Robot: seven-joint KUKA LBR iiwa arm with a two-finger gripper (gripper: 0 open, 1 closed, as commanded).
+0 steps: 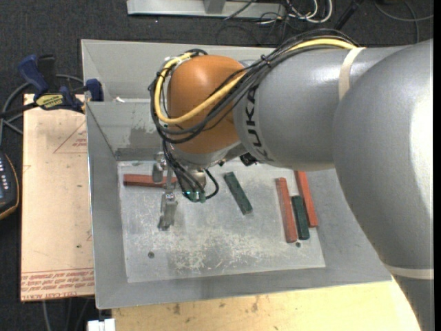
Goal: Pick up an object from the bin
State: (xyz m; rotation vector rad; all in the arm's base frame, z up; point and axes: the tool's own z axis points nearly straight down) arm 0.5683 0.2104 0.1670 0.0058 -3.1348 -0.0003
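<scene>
A grey metal bin (pixel 220 257), seen from above. Nearest the viewer its floor is bare, scuffed and scratched pale. A little further in, towards the left, the robot's gripper (pixel 166 219) reaches down to the floor, its tip touching or almost touching the metal. Whether it is open or closed cannot be told from this angle, and nothing can be seen held in it.

Just behind the tip a reddish-brown bar (pixel 141 181) lies flat, its right end hidden by the gripper's body. Near the middle of the bin a dark green bar (pixel 238 194) lies slanted, on its own. Well over to the right, three more bars lie side by side: a brown one (pixel 282 209), a second green one (pixel 300 219) and a red one (pixel 307 197).

Above the gripper sits the wrist's round orange cover (pixel 203 109), looped with cables (pixel 160 98). The thick grey arm (pixel 331 109) comes in from the right.

The pick appears not yet made — every bar in sight lies on the floor. Closing on one and lifting it out is left to do.
</scene>
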